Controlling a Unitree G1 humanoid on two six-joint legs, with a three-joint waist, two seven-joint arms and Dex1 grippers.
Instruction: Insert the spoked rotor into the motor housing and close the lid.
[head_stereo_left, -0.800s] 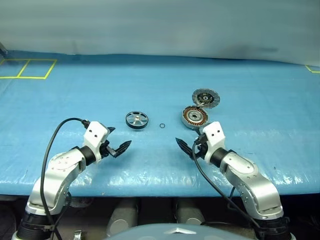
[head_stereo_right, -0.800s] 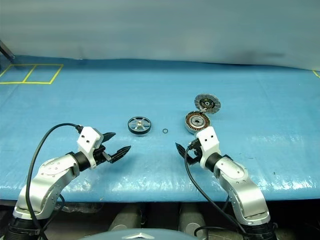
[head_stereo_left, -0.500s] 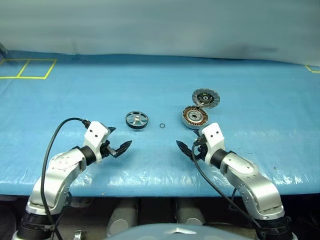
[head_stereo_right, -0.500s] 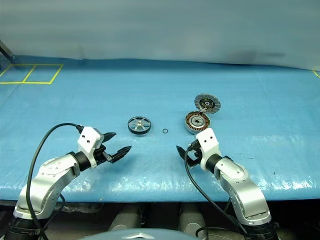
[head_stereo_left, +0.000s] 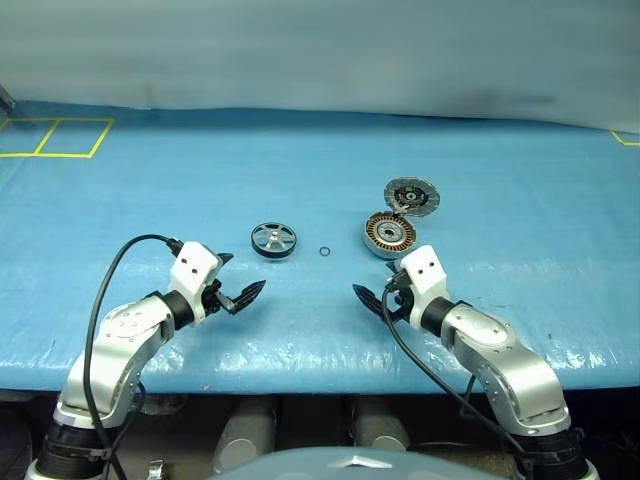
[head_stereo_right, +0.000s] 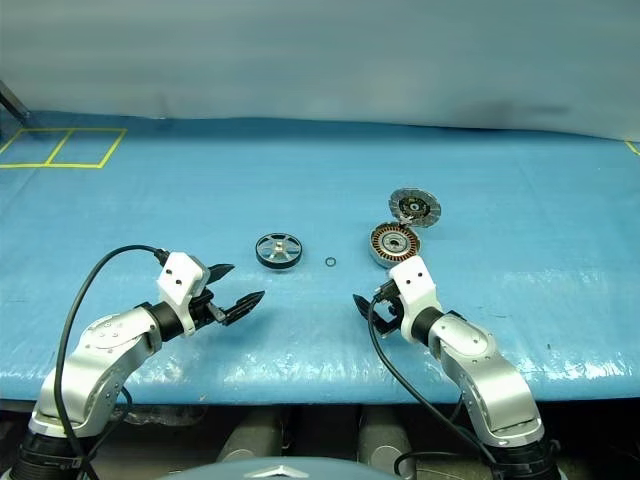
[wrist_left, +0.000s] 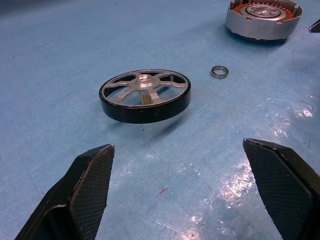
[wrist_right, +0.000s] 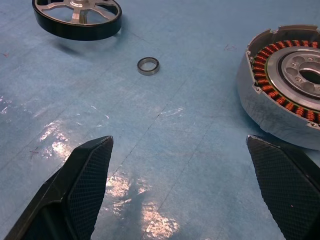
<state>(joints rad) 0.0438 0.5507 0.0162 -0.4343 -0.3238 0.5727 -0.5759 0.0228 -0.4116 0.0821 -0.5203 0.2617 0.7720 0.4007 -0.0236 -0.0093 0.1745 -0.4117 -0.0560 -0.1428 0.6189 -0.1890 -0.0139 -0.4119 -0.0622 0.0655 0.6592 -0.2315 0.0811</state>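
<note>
Just ahead of the left gripper (head_stereo_left: 240, 287) — wide open, empty — sits the rotor (head_stereo_left: 273, 240). Right gripper (head_stereo_left: 383, 291) gapes too, beside the housing (head_stereo_left: 388, 234), lid (head_stereo_left: 412, 195) flipped open behind. Nothing's started — insert and close remain.

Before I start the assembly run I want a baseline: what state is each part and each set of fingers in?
spoked rotor: flat on the mat, face up, not inserted.
motor housing: empty, windings exposed.
lid: open, segmented face showing, at the housing's far edge.
small ring: loose on the mat between rotor and housing.
left gripper: fingers open, empty.
right gripper: fingers open, empty.
</note>
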